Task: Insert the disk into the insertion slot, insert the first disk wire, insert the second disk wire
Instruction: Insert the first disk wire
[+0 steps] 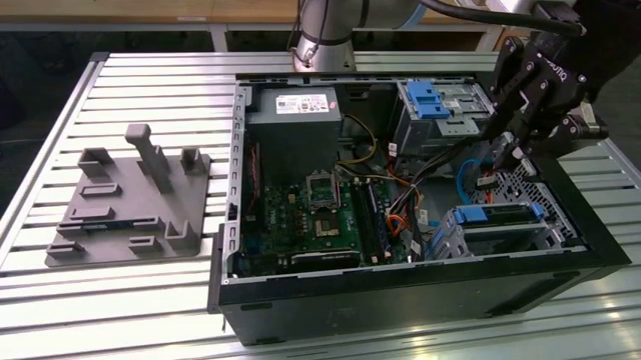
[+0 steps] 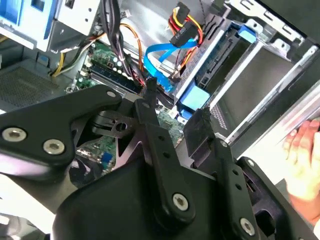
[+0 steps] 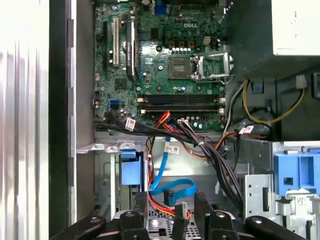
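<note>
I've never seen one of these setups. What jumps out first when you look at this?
An open computer case lies on a slatted metal table, its green circuit board bared. A black robot tool hangs over the end at the exterior view's right, close to a bright blue cable and a red-and-orange wire bundle.

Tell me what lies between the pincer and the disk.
In the exterior view, the light-blue cable and the orange-black wire bundle lie between the pincer and the disk.
</note>
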Controlling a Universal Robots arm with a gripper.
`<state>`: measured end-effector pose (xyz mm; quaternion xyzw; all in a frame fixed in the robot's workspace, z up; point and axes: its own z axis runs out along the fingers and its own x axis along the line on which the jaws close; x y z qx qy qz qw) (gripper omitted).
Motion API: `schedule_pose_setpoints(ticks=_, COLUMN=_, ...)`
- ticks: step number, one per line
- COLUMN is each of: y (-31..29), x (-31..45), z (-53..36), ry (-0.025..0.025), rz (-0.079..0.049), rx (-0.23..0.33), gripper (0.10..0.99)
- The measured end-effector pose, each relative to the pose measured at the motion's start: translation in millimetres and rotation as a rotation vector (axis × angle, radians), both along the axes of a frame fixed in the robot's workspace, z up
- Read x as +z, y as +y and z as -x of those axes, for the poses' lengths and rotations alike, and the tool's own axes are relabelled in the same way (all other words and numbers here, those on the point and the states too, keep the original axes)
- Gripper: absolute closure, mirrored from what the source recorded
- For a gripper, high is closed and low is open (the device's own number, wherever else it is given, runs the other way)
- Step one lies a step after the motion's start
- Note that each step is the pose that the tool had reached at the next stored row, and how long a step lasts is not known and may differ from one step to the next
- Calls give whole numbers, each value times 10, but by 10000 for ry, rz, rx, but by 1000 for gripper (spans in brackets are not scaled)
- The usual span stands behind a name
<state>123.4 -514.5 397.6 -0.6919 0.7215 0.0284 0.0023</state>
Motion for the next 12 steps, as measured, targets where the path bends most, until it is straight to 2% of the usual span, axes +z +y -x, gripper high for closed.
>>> schedule_pose_setpoints(ticks=2, y=0, x=-3, z=0, ry=-20, rz=92, rx=-231, gripper=588)
schedule_pose_setpoints(ticks=3, y=0, x=-4, z=1, ry=-35, rz=230, rx=-313, gripper=588)
schedule_pose_setpoints(ticks=7, y=20, x=-4, z=0, ry=-46, rz=949, rx=-322, gripper=588)
schedule_pose_setpoints(ticks=10, y=98, x=-7, z=0, ry=-55, rz=1496, rx=-321, gripper=588)
schedule_pose_setpoints(ticks=12, y=185, x=-10, z=-1, ry=-57, rz=1616, rx=-321, gripper=588)
